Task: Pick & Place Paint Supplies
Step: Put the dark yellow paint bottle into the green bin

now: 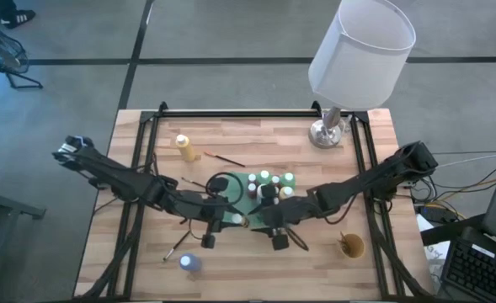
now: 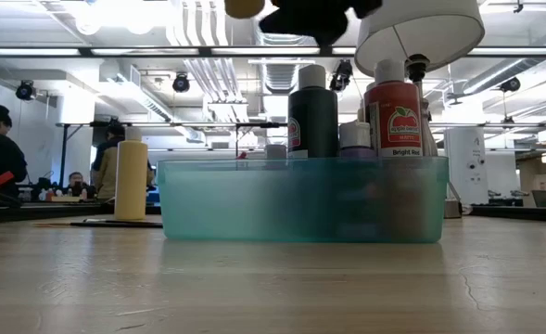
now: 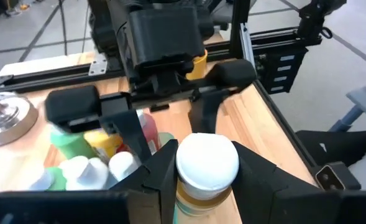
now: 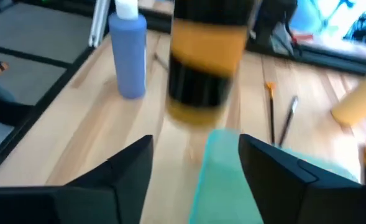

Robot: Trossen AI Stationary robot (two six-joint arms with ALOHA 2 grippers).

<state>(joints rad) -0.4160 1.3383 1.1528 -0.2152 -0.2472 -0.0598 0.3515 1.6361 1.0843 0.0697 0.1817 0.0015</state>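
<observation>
You have two arms of matte black throughout, each built from slim tubular links joined by bulkier rounded housings. Behind the left pincer [image 3: 198,186] its fingers [image 3: 260,180] read as broad, angular black wedges with flat inner faces. The right pincer [image 4: 195,168] carries the same faceted dark fingers [image 4: 123,177]. Seen past your left pincer, the right arm's wrist is a boxy black block with squared edges.

Both arms reach inward; left gripper [image 3: 206,163] jaws clamped, right gripper [image 4: 195,163] jaws apart
</observation>
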